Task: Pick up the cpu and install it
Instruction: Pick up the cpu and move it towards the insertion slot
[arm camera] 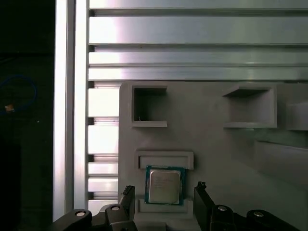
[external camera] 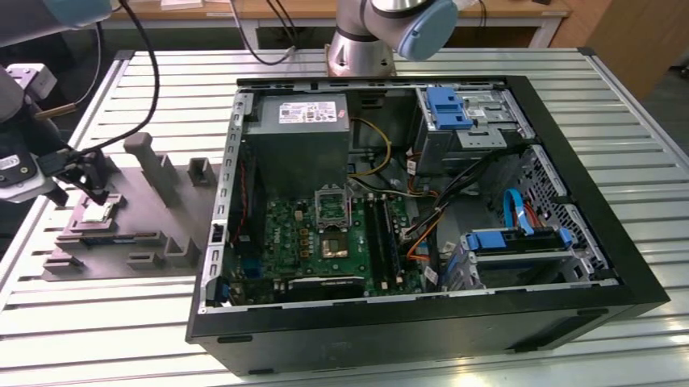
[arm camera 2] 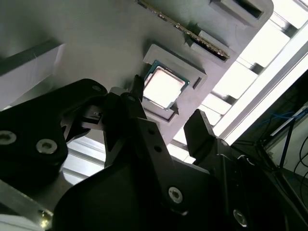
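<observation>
CPU (arm camera: 164, 186), a small flat square chip with a pale silvery metal top and a thin darker rim, lies flat in a shallow square nest of the grey moulded fixture plate (external camera: 140, 211). The plate rests on the slatted aluminium table (external camera: 377, 372), towards the exterior view's left, just beside the open black computer case (external camera: 570, 145) and apart from it. In the exterior view the CPU (external camera: 99, 211) sits near the plate's far-left side, with upright grey pegs and small pockets of the plate around it.

The arm's black two-finger gripper (arm camera 2: 163, 108) hangs directly over the chip. Its fingers (arm camera: 200, 192) are spread apart, one on each side of the nest, and in both wrist views a gap shows between each fingertip and the CPU's edges. The chip is not lifted; it lies level in its seat.

Inside the case, the large green circuit board (external camera: 306, 238) lies flat on the case floor, and the silver rectangular metal-framed socket (external camera: 331, 208) sits near its upper middle, well apart from the CPU and the gripper.
</observation>
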{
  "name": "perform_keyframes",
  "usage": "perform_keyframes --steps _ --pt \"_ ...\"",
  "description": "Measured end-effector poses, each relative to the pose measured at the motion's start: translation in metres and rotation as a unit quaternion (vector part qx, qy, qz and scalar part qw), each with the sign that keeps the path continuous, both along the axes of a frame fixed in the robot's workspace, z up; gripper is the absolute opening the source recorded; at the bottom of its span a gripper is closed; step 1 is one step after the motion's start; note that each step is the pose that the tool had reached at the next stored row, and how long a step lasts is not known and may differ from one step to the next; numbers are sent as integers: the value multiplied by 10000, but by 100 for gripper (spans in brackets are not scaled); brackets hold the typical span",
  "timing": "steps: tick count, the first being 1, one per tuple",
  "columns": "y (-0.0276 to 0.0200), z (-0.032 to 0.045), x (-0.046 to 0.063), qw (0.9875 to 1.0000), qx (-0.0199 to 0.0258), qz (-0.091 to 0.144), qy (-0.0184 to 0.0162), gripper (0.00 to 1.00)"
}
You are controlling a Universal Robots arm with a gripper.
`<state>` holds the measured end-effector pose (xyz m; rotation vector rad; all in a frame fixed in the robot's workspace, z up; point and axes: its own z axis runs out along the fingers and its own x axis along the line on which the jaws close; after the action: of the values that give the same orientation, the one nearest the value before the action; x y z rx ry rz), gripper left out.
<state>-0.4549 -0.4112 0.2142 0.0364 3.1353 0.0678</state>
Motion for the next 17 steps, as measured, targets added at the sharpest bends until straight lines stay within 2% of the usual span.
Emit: perform_keyframes --steps 6,17 --pt "0 -95 0 10000 1 0 1 60" --pt "0 -111 0 10000 2 -3 0 60"
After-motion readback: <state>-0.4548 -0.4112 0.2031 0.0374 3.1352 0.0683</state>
